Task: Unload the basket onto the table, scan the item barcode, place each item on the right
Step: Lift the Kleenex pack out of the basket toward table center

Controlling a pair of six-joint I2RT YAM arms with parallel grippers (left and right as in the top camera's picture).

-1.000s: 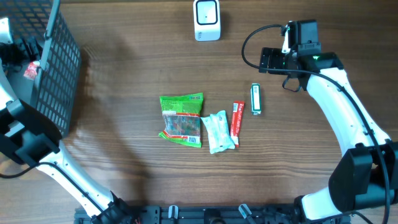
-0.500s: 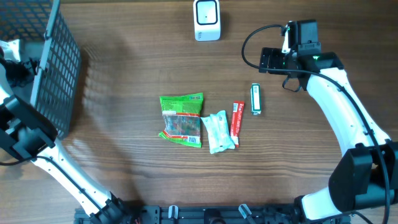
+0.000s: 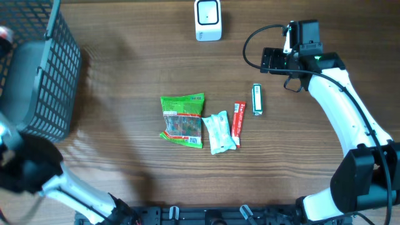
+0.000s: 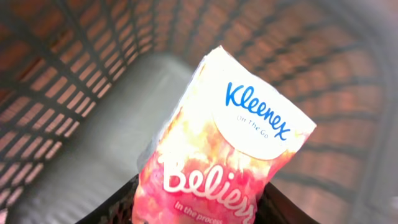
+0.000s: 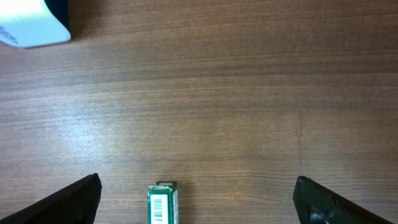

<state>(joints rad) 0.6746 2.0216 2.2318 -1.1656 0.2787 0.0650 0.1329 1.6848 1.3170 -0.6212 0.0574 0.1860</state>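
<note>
Kleenex pack (image 4: 224, 155) is sitting btwn left fingers (image 4: 124, 202) in wire basket (image 3: 59, 75) at 9 o'clock; it's grasped. Right fingers (image 5: 74, 199) are hanging released over bench (image 5: 217, 93), nr green barcoded stick (image 5: 162, 202).

A brown wooden surface (image 3: 125, 181) fills the whole overhead view, its grain running in long streaks from left to right, with darker and paler bands across it. Even, soft light falls on the wood, and a faint gridded shadow (image 3: 94, 69) lies on it toward the left side. Along the near edge of the surface runs a black rail (image 3: 206, 215) with small clamps fixed to it.
</note>
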